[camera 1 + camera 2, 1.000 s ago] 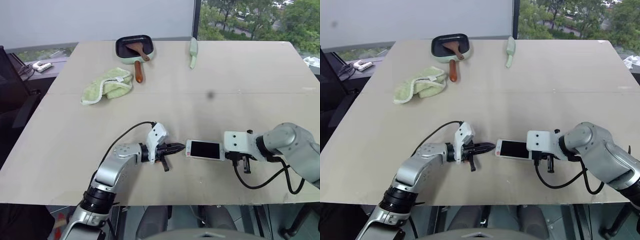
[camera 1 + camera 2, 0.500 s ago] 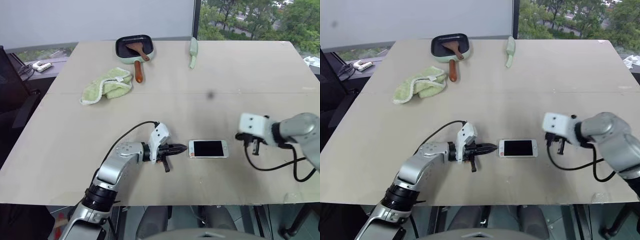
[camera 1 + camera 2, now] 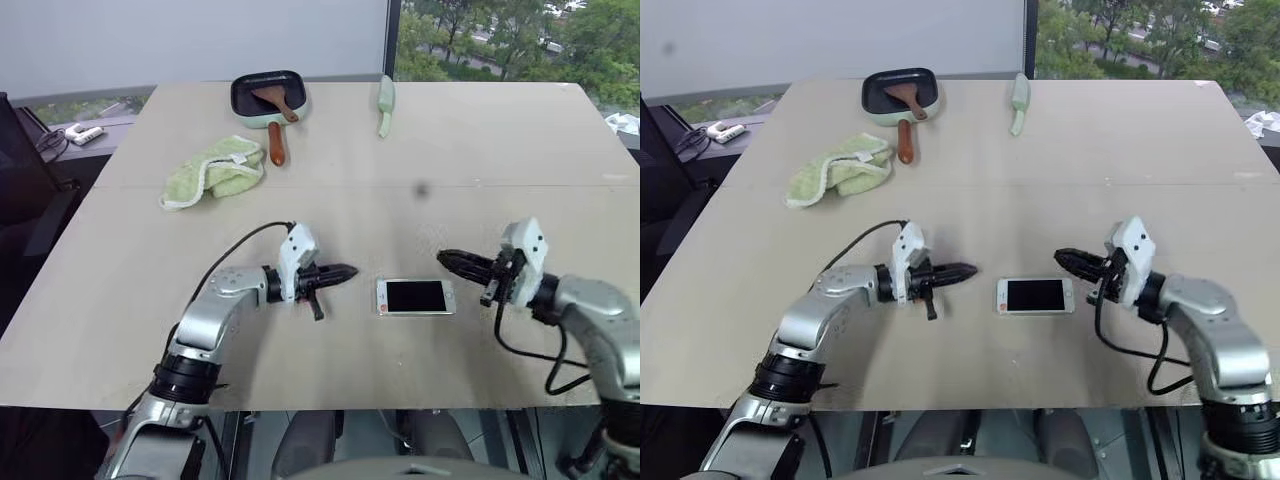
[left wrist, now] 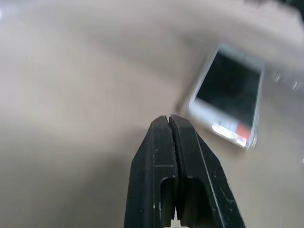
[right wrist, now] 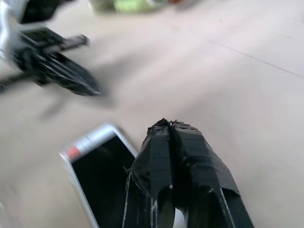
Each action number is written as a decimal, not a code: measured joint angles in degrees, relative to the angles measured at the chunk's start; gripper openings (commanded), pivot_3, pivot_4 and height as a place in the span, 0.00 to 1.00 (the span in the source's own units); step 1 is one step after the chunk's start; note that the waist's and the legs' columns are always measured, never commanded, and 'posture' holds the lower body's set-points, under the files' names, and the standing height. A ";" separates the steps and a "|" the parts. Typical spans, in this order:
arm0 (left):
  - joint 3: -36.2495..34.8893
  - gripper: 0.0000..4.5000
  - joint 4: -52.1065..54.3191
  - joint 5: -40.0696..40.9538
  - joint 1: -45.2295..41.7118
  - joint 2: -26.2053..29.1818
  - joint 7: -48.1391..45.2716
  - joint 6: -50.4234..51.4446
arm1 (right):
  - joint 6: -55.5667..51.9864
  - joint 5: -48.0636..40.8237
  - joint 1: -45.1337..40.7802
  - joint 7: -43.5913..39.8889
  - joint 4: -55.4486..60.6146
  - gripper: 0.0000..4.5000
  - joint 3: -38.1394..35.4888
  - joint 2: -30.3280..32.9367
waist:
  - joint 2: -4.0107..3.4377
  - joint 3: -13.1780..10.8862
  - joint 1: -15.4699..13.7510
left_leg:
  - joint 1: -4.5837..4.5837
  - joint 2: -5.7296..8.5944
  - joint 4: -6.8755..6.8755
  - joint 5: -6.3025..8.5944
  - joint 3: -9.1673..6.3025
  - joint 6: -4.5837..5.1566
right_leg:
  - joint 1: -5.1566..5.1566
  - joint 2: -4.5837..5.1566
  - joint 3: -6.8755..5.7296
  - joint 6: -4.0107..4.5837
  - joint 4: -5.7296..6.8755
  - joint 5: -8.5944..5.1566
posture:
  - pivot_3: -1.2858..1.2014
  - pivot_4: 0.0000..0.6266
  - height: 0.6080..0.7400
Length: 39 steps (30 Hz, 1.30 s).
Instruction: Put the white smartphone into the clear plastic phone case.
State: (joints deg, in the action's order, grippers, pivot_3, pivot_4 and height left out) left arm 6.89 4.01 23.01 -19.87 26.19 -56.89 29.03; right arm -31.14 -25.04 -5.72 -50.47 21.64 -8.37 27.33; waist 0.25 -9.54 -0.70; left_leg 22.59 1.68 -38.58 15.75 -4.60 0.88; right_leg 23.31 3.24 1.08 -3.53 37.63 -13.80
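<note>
Between the two grippers, the white smartphone (image 3: pixel 415 297) lies flat and screen-up on the table (image 3: pixel 480 150), touching neither. Just off the phone's one short end, the left gripper (image 3: pixel 347 271) hovers with its black fingers pressed together, tips aimed toward the phone. Off the phone's other short end, the right gripper (image 3: pixel 444 259) points back at it, fingers likewise pressed shut and holding nothing. Whether a clear case surrounds the phone cannot be told.

Head eyes look down; wrist views share the phone (image 4: pixel 228 97).
</note>
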 measured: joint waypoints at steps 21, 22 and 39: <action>11.39 0.00 0.22 -6.79 1.28 -2.61 1.95 -2.38 | 23.94 7.33 5.75 -3.38 -17.05 0.02 7.72 0.49 | 0.30 0.30 1.53 | -1.21 -0.05 0.19 0.07 0.27 0.11 | -0.99 -0.15 0.33 0.00 0.01 -0.06 | 0.52 0.24 1.00; 11.62 0.00 0.06 -7.37 1.28 -2.54 1.99 -2.85 | 23.74 7.66 5.46 -2.68 -17.28 0.02 8.12 0.50 | 0.39 0.35 1.50 | -1.47 -0.07 0.20 0.07 0.25 0.11 | -1.26 -0.16 0.32 0.01 -0.03 -0.07 | 0.52 0.24 1.00; 11.96 0.00 -0.85 -10.50 2.00 -2.79 3.10 -4.44 | 7.58 8.48 4.18 2.27 -12.74 0.02 12.62 6.23 | 1.09 2.54 0.38 | -1.91 -0.23 0.36 0.13 0.05 0.16 | -1.94 -0.14 0.08 0.20 -0.80 -0.21 | 0.52 0.24 1.00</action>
State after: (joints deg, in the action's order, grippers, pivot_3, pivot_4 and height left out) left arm 18.84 3.17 12.51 -17.86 23.40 -53.79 24.60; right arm -23.57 -16.56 -1.54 -48.20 8.90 4.25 33.56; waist 1.34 -7.00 -0.32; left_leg 20.68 1.45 -38.22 15.88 -4.55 1.04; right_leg 21.37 3.11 1.17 -3.33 36.83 -14.01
